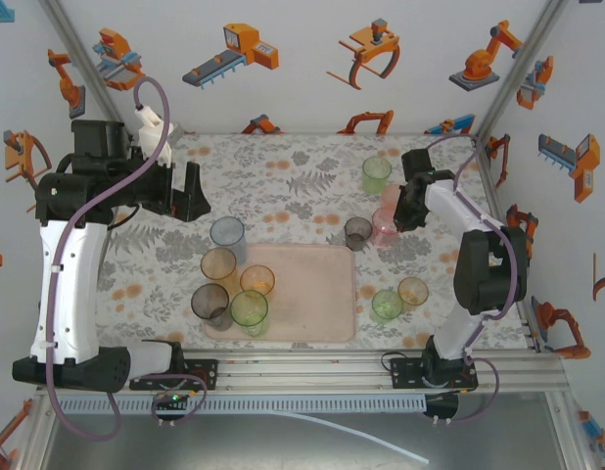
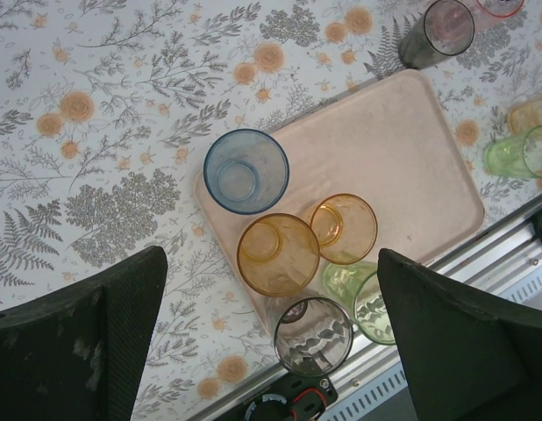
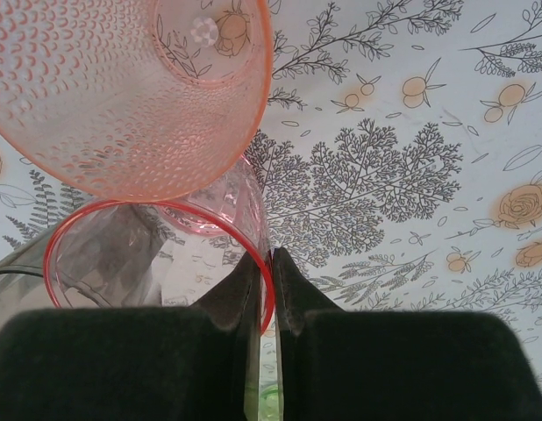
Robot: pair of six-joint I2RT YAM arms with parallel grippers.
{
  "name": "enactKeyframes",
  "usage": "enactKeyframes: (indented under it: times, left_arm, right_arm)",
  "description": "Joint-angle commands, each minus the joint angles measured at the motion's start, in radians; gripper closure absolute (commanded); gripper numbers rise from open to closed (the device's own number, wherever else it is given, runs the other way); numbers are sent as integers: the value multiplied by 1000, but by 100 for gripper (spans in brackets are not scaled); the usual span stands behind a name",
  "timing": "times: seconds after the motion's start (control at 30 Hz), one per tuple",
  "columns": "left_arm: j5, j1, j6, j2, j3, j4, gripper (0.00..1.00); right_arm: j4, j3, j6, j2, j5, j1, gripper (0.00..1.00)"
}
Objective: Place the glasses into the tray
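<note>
My right gripper [image 3: 271,259] is shut on the red rim of a pink glass [image 3: 157,254], one finger inside and one outside. A second, dotted pink glass [image 3: 122,96] stands just beyond it. From above, the right gripper [image 1: 405,211] sits at the pink glass [image 1: 384,227], right of the pale pink tray [image 1: 312,294]. Blue [image 2: 246,171], two orange [image 2: 278,254], green [image 2: 367,298] and grey [image 2: 313,336] glasses cluster on the tray's [image 2: 402,167] left part. My left gripper [image 1: 190,191] hangs open high over the table's left, nothing between its fingers.
Off the tray stand a dark grey glass [image 1: 358,233] beside the pink one, a green glass [image 1: 377,174] at the back, and a green [image 1: 386,305] and an orange glass [image 1: 413,291] near the front right. The table's metal rail [image 1: 312,372] runs along the front.
</note>
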Motion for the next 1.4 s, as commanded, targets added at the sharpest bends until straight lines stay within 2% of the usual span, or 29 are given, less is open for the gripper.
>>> enactKeyframes:
  times: [0.0, 0.63, 1.37]
  left_arm:
    - [10, -4, 15, -17, -1, 4, 3]
    - [23, -3, 6, -6, 11, 11, 3]
    - [32, -3, -19, 6, 13, 33, 3]
  right_arm:
    - [-8, -12, -5, -12, 22, -7, 90]
    - [-112, 41, -55, -114, 72, -20, 91]
    - [-209, 95, -43, -253, 31, -15, 91]
